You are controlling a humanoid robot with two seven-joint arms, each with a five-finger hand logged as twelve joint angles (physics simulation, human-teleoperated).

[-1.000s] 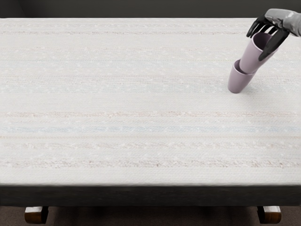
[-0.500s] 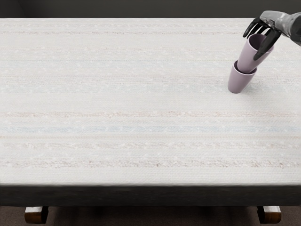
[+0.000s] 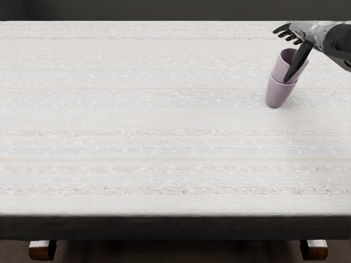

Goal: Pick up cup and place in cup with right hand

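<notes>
My right hand [image 3: 286,57] comes in from the right edge, over the back right of the table. Its fingers are spread above and behind the upper cup, and its thumb reaches down along the cup's near side. The upper mauve cup [image 3: 281,66] sits with its lower part inside the lower mauve cup [image 3: 279,95] and leans slightly to the right. Upright on the table stands the lower cup, its rim around the upper one. The hand does not grasp either cup.
A table [image 3: 153,120] with a pale striped cloth fills most of the view. Its front edge runs across the lower part, and a dark wall rises behind the back edge.
The upper cup has dropped deeper into the lower one and stands more upright. My right hand's fingers have opened and lifted off it. The lower cup has not moved.
</notes>
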